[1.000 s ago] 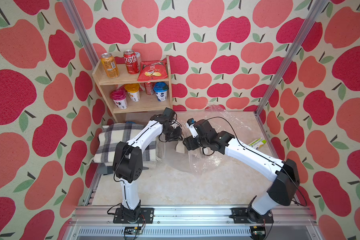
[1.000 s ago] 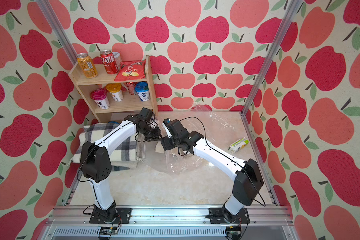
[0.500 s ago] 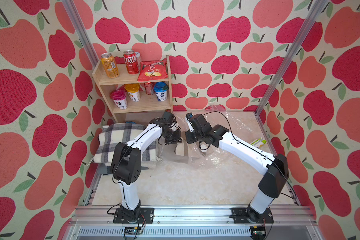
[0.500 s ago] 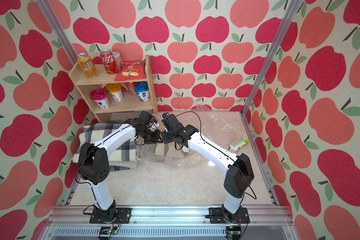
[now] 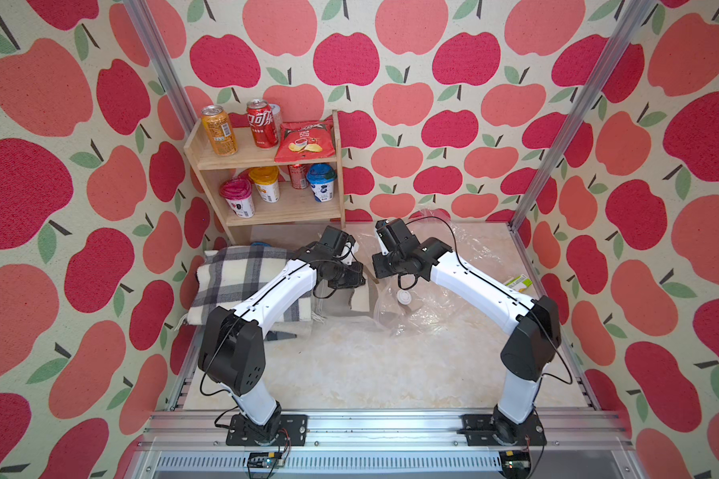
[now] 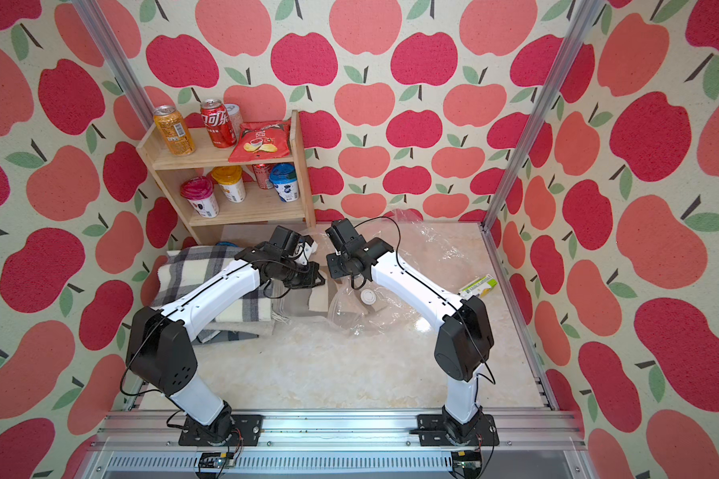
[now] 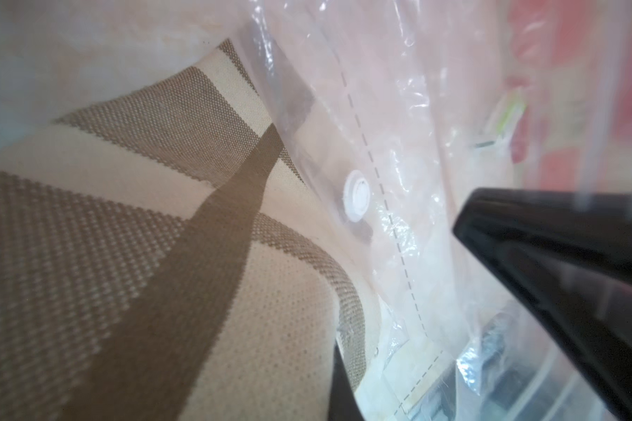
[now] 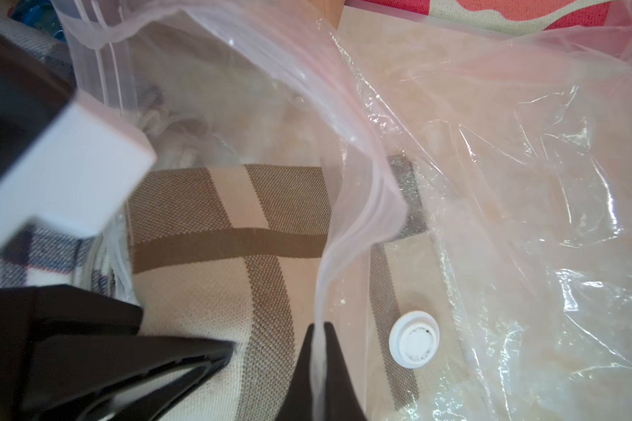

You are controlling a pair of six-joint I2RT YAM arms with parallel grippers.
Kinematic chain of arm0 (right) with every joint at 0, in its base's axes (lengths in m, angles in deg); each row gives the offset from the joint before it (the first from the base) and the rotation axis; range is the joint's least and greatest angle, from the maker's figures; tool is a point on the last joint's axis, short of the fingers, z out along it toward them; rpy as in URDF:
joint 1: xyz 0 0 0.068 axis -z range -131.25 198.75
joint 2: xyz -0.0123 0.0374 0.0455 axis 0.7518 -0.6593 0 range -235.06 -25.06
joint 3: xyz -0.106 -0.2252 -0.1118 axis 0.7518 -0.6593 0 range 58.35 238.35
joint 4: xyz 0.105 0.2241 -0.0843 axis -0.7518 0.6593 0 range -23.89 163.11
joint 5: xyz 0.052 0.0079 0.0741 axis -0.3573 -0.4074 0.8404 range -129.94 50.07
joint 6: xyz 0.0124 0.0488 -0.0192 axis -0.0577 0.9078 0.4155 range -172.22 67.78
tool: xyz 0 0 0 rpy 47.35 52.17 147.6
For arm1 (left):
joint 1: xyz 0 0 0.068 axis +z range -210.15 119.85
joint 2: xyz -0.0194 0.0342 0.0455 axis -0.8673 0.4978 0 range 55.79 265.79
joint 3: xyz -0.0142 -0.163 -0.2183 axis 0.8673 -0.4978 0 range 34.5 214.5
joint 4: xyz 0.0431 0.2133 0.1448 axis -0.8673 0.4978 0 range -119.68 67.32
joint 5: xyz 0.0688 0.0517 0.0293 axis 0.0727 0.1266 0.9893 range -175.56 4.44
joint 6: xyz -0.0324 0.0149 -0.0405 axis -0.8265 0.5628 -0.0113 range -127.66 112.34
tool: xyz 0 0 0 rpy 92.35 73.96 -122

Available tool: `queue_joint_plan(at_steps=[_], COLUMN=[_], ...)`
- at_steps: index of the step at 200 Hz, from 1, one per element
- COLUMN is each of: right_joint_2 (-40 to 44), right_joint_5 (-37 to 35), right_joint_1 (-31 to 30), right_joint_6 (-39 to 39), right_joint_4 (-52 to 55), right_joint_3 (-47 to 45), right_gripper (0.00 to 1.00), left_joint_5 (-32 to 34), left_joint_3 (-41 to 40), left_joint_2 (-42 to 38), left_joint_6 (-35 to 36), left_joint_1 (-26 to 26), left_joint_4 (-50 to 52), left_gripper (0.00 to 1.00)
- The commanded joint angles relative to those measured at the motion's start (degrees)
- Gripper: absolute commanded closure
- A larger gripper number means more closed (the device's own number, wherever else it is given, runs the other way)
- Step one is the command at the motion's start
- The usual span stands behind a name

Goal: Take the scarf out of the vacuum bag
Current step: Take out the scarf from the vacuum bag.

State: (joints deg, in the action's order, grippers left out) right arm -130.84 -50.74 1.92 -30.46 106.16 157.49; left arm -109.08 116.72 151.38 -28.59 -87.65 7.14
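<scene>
I have the right gripper (image 8: 318,330) clamped on the zip edge of the large transparent crinkly plastic vacuum bag (image 8: 526,189). In the right wrist view that edge rises from between the black fingertips at the lower middle and arches over to the upper left.

The beige and brown checked knitted scarf (image 8: 230,237) fills the centre of that frame. It is bare to the left of the raised edge. Its right end lies under the film, beside the small round white valve cap (image 8: 413,342).

The left gripper (image 8: 223,351) reaches in from the lower left with its jaws together and its tip on the scarf. It pinches the cloth.

In a top view the bag spreads over the pale marbled tabletop (image 5: 349,373) right of centre. A folded grey and white plaid blanket (image 5: 241,282) sits at the left, under the left arm.
</scene>
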Motion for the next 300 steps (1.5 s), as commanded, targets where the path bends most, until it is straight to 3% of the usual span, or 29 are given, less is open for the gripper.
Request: queue_joint_plan(at_steps=[1,28,69,109,147,223,268,300], right_joint_2=[-0.1,-1.0,-2.5,-3.3,-4.0,-6.1,-6.3,-6.1], right_joint_5=[1.0,2.0,3.1,4.2,5.4,7.5,7.9,7.7], right_joint_1=[0.5,0.9,1.8,2.1,2.4,2.5,2.5,2.7], right_joint_6=[1.9,2.4,3.6,3.8,3.8,4.6,4.6,4.5], right_joint_4=[1.1,0.8,1.3,1.0,1.2,1.1,1.1,1.4], right_joint_3=[-2.4,-2.7,-2.4,-2.6,-3.0,-3.3,-3.7,-4.5], right_gripper=[1.0,1.0,1.0,1.0,1.0,1.0,1.0,1.0], left_joint_5=[-1.6,-0.8,5.9,5.9,6.9,6.6,7.1,1.8], left_joint_3=[4.8,9.5,15.1,17.2,15.0,20.1,18.1,15.1], left_joint_2=[-1.2,-0.7,-2.0,-2.5,-5.9,-10.6,-14.0,-16.5], left_joint_6=[3.3,6.1,11.6,16.8,24.3,28.6,30.2,29.5], left_joint_1=[0.2,0.0,1.6,8.4,12.4,21.8,32.9,43.8], left_joint_4=[2.4,8.3,16.7,23.7,22.1,26.4,25.0,21.8], left_gripper=[1.0,1.0,1.0,1.0,1.0,1.0,1.0,1.0])
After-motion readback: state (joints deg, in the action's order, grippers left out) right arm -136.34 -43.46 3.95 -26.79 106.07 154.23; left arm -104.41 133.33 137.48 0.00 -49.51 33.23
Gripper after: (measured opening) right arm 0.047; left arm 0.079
